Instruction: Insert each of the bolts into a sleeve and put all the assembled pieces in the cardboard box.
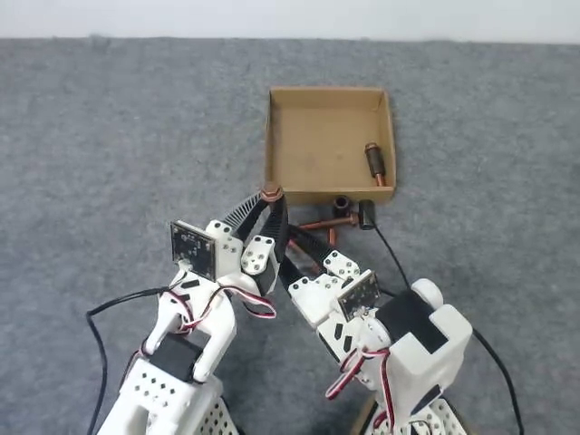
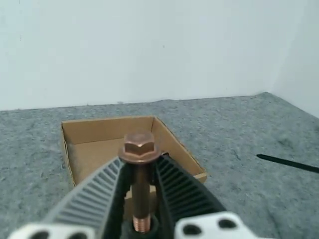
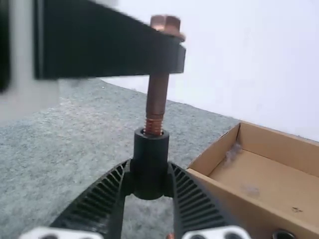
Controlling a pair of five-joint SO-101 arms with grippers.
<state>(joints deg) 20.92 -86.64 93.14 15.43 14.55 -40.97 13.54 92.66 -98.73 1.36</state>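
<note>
The left gripper [image 2: 140,167] is grasping a copper hex-head bolt [image 2: 138,147] upright; its threaded tip is sitting in the black cylindrical sleeve [image 3: 149,149] that the right gripper [image 3: 148,177] is clenching.

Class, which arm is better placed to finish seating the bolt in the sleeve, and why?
Left, probably. The left gripper grips the bolt upright, its threaded tip at the mouth of the sleeve, so lowering it should seat it. The right gripper clamps the sleeve directly below, acting as a holder.
</note>
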